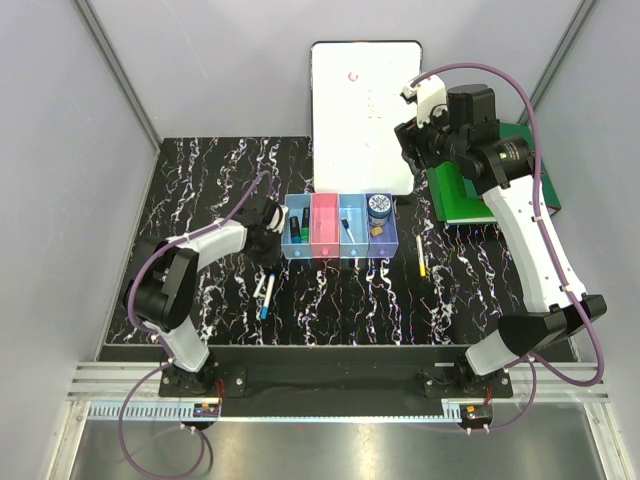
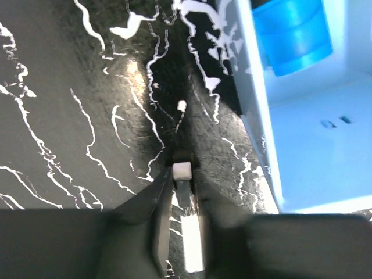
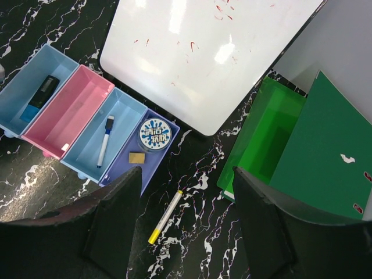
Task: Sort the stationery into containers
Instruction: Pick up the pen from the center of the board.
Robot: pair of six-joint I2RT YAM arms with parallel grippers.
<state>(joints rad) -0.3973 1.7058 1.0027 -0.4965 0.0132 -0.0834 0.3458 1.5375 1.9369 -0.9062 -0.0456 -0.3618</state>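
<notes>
- Table (image 1: 200, 190): carries the row of bins (image 1: 324, 232) near its middle.
- Right gripper (image 3: 186, 174): raised high by the white board (image 1: 360, 110), jaws wide apart and empty.
- Left gripper (image 2: 181, 168): low on the table beside the leftmost bin, jaws nearly together. I cannot tell whether they grip anything.
- Marker (image 3: 42, 92), blue-ended pen (image 3: 104, 142), tape roll (image 3: 154, 135), tan block (image 3: 136, 157): inside the bins.
- Yellow-ended pen (image 3: 165, 216), two more pens (image 1: 265, 290): lying on the table.

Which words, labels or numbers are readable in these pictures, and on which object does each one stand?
Round blue tape roll: white printed characters on its top, too blurred to read.
White board: faint red marks only, no legible word.
No other text is visible.
</notes>
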